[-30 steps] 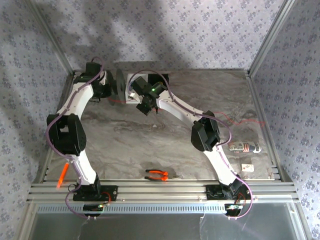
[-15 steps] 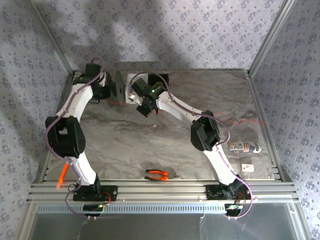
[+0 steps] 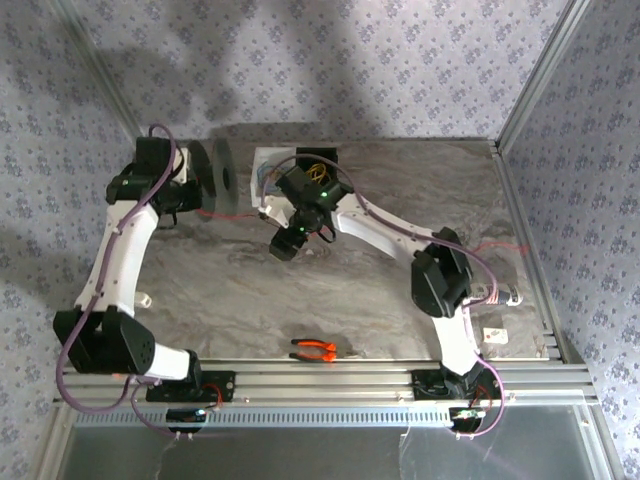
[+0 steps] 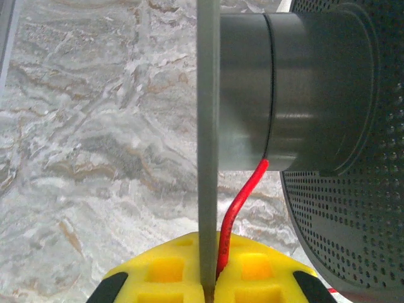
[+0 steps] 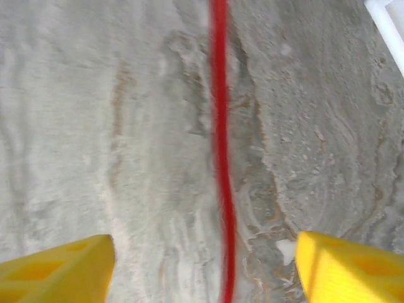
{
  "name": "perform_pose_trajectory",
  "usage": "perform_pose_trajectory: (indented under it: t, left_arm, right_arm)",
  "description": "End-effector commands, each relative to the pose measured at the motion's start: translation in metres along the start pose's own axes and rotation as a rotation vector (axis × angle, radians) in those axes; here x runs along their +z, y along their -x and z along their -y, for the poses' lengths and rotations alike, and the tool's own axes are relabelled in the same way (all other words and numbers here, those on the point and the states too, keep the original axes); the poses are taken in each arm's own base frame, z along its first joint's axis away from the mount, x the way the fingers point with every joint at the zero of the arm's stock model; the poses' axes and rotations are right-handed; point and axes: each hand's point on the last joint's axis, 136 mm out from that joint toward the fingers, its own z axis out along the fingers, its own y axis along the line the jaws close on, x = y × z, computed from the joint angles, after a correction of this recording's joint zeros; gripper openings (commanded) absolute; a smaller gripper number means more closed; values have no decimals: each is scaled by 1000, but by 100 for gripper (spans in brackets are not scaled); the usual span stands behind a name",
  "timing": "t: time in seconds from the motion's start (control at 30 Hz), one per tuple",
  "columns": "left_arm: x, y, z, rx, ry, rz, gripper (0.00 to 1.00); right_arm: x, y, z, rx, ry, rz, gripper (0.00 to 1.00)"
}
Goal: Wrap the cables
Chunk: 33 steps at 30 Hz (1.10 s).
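Right wrist: your right jaws stood wide astride thin red wire (image 5: 219, 158); left jaws gripped grey spool flange (image 4: 207, 126); centring before closing mattered.

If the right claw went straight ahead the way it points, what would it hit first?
Likely the red cable running between its open fingers, then the marble table; the cable's height is unclear.
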Motion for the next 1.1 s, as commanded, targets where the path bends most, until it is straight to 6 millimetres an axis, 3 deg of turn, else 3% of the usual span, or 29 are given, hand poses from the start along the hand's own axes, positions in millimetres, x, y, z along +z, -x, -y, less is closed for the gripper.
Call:
perform_pose_trajectory:
  t: [0.0,0.13,0.33,0.53,0.73,0.87,1.07]
  left_arm:
    - [-23,7,-18,-31,63,66,0]
    - [-54,24,-19,-48,50,145,0]
    - [-80,43,-14,-43,24,203,0]
    - [-86,46,-8,-33,-9,215,0]
    - [-87,45,-6,-24,-21,213,0]
    - [-80,44,-6,-18,-22,198,0]
    - [-60,41,-7,-24,-20,169,0]
  right_arm:
    - [-45,13,-26,-72,84,127,85]
    - [-61,-5,-26,-89,53,133,88]
    - [-56,-46,-3,-66,-47,69,89]
    - [-54,-87,51,20,-219,14,87]
    - [-61,-102,71,49,-265,0,82]
    - [-79,-89,52,8,-186,88,80]
    - [-128,-74,-12,-75,29,220,85]
